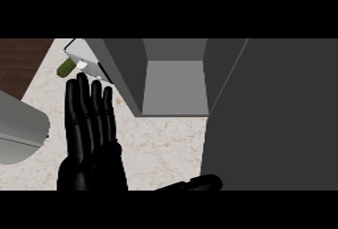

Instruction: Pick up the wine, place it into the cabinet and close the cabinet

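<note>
No legible text, label or number anywhere

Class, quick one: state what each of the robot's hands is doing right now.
Left hand: open, fingers straight, holding nothing.
Right hand: not in view; cannot be told.

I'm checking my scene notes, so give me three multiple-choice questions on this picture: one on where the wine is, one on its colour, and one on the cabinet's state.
1. Where is the wine relative to the cabinet?
A. inside it
B. to its left
C. to its right

2. What colour is the wine?
A. green
B. red
C. blue

3. The cabinet is:
A. shut
B. open
C. shut with the wine inside

Answers:
1. B, it shows on the counter beyond the cabinet's left wall.
2. A, its body is green.
3. B, the bare grey inside is in plain view.
</note>
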